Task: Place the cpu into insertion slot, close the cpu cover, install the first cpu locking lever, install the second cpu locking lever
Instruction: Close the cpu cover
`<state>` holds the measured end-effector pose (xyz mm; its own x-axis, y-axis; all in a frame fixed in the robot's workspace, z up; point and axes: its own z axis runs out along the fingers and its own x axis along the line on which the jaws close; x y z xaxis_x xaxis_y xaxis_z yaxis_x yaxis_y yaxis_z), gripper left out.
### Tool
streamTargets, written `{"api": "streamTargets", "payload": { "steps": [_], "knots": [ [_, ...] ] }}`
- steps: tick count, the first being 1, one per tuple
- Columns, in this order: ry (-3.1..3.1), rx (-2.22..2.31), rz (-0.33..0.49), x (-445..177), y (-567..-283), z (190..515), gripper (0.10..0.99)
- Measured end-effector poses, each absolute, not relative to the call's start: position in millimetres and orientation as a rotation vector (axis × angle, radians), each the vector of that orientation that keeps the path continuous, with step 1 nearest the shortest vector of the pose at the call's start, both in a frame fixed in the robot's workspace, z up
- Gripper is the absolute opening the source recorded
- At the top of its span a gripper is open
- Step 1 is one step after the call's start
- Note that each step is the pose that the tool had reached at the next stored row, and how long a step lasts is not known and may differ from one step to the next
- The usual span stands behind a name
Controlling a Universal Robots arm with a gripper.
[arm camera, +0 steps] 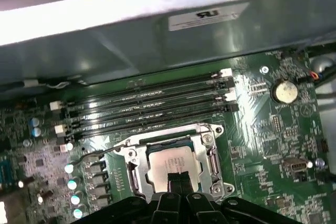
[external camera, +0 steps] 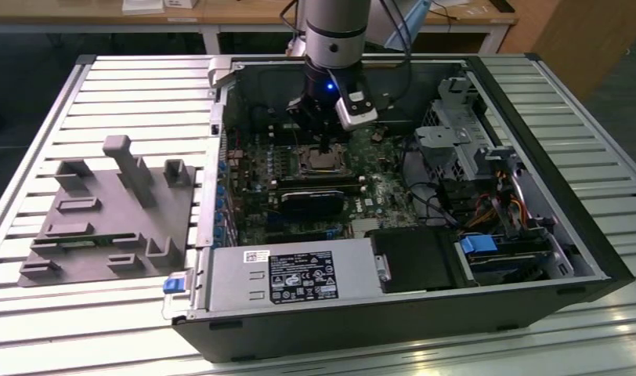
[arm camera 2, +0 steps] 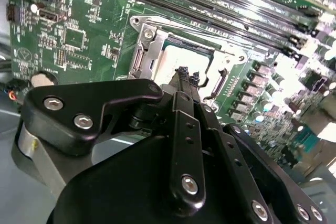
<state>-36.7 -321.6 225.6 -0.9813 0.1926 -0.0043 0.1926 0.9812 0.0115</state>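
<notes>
We see the cpu [arm camera: 173, 162] lying flat in the slot [arm camera: 157, 145], with its pale shiny top facing up. It is square, so no side is the long one. Its edges run in line with the memory slots [arm camera: 147, 109] just beside it.

The cover [arm camera: 128, 156] lies down flat around the cpu, and the cpu shows through its square window. A thin wire lever [arm camera: 100, 153] sticks out from one corner of the cover, across the green board [arm camera: 252, 145]. We cannot tell if it is locked.

The claw [arm camera: 176, 178] hangs right over the cpu, pointing down at it. In both wrist views its two dark fingers [arm camera 2: 181, 85] are pressed together with nothing between them. We cannot tell if the tips touch the cpu.

Farther out on the board there is a round battery [arm camera: 284, 92], well apart from the slot.

In the exterior view the board lies in the bottom of an open case [external camera: 569, 258], and the arm comes down into it from above. A grey box [external camera: 287, 274] fills the near end of the case. The case rests on a table [external camera: 130, 94] with ribs. A grey stand [external camera: 109, 211] is on the table at the exterior view's left.
</notes>
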Motion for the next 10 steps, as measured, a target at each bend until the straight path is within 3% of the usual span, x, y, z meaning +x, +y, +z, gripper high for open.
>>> {"api": "streamTargets", "payload": {
  "steps": [10],
  "knots": [
    [3.133,0.128,0.019,-36.9,-321.7,226.0,0.102]
  ]
}}
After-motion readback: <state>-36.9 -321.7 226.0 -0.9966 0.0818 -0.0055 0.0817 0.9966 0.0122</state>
